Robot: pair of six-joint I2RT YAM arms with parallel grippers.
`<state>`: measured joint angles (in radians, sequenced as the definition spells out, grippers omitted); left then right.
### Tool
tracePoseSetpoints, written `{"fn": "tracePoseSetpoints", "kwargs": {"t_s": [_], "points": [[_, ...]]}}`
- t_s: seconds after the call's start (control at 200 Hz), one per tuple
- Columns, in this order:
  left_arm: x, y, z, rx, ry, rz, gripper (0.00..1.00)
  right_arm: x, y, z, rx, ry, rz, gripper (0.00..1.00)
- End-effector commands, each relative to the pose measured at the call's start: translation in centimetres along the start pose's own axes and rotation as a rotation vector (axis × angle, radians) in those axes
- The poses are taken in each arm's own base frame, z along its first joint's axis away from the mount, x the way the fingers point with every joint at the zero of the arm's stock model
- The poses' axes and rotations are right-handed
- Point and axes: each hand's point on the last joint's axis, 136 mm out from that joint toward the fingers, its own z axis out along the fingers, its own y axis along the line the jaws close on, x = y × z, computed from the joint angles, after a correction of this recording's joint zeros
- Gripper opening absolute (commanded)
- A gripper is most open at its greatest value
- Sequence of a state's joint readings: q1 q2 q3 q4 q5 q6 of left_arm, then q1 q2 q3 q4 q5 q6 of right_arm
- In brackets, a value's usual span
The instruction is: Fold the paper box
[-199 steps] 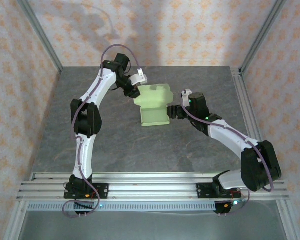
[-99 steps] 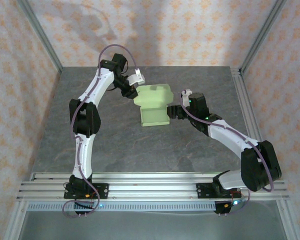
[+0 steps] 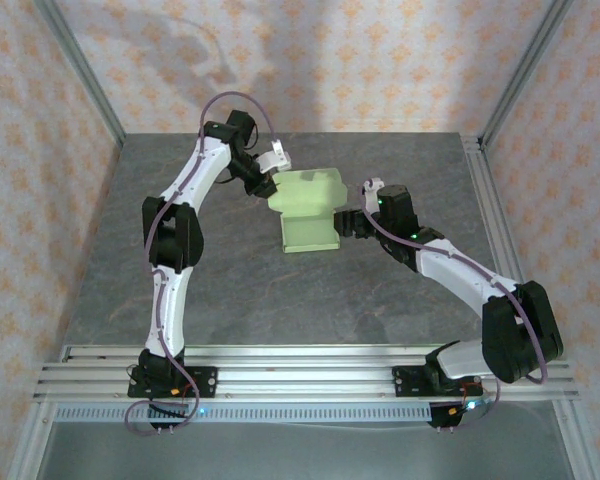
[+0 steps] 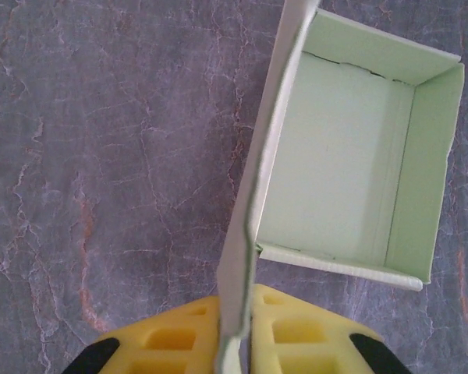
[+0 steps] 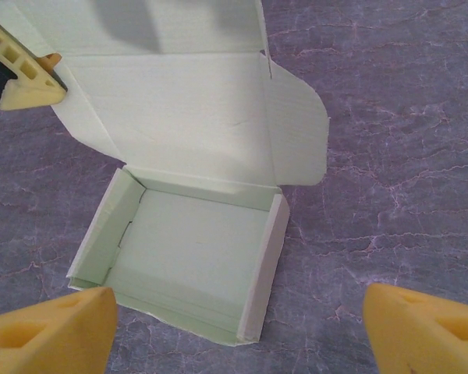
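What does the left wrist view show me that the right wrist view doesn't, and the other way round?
Left wrist: the left claw pinched shut on a flap of the paper box, the card seen edge-on between its fingers. Right wrist: the lid panel spread open beyond the tray, its rounded side flap, and the right claw wide open, holding nothing. Both: the box's tray with its walls up, on the grey table.

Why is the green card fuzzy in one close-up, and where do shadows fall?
Left wrist view: the box flap pinched in the left gripper sits near the lens, so it smears. Right wrist view: a grey shadow falls on the open lid. Top view: arm shadows on the wall.
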<state>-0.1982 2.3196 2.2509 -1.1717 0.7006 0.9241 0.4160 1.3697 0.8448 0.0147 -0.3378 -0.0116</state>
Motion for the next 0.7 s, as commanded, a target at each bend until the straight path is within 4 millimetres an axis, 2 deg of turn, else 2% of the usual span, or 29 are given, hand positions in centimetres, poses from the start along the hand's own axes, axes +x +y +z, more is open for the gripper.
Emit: {"fn": "tracePoseSetpoints", "kwargs": {"t_s": [0.0, 0.1, 0.25, 0.47, 0.586, 0.696], "points": [[-0.1, -0.5, -0.4, 0.029, -0.006, 0.005, 0.10, -0.8, 0.2, -0.2, 0.000, -0.012, 0.005, 0.82], [-0.1, -0.6, -0.5, 0.031, -0.002, 0.009, 0.00, -0.9, 0.1, -0.3, 0.003, -0.017, 0.003, 0.82], [0.2, -0.9, -0.7, 0.038, 0.008, 0.018, 0.00, -1.3, 0.0, -0.6, 0.012, -0.028, -0.002, 0.82], [0.2, -1.6, -1.0, 0.061, 0.008, 0.046, 0.00, -3.5, -1.1, -1.5, 0.080, -0.047, -0.118, 0.83], [0.3, -1.7, -1.0, 0.065, 0.011, 0.053, 0.00, -4.7, -2.2, -1.2, 0.059, -0.013, -0.149, 0.81], [0.4, -1.7, -1.0, 0.068, 0.014, 0.050, 0.00, -4.5, -2.1, -0.3, -0.005, 0.095, -0.253, 0.81]]}}
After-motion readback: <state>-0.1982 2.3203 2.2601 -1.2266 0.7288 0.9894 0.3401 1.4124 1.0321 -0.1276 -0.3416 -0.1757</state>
